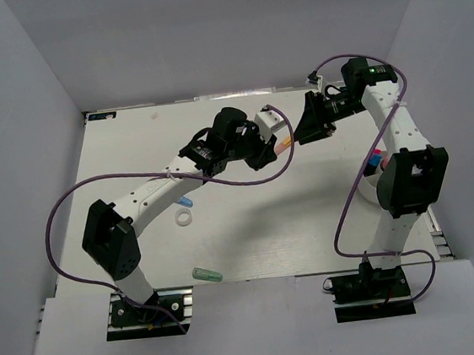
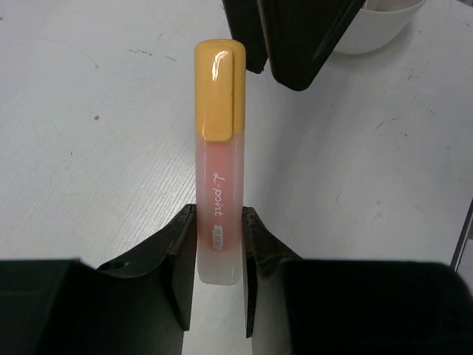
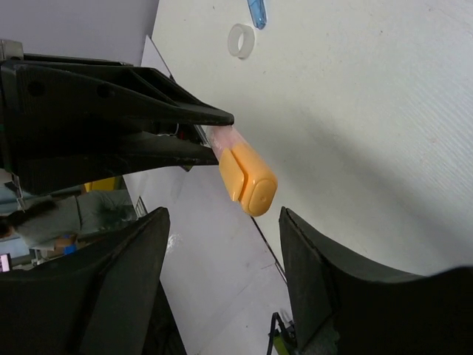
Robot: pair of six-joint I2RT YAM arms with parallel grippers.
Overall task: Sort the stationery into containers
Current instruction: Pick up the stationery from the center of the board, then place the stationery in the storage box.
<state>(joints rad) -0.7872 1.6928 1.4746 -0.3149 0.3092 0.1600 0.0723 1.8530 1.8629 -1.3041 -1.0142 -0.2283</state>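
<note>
Left wrist view put your left gripper (image 2: pixel 219 222) closest: its two pads were closed narrowly on the clear bottom end of the orange-capped pink marker (image 2: pixel 219 148). They pinched only the tail, so most of the barrel and the whole cap stuck out free. That grip looked chosen for a handover, since it left the other gripper room to take hold.

Just beyond the cap stood the dark fingers of your right gripper (image 3: pixel 222 229). The right wrist view showed them spread wide, one on either side of the cap and not touching it. Past those fingers sat the white cup (image 2: pixel 373 37) on the table (image 2: pixel 89 148), on the right gripper's side. I judge that is why you were passing the marker across rather than carrying it there with the left. The marker itself appeared to be held clear of the table, between the two grippers, toward the far side.

From above, a green marker (image 1: pixel 206 274) lay near the front edge. The white ring (image 1: pixel 185 219) and a blue marker (image 1: pixel 185 201) lay further in, all three outside the cup.
</note>
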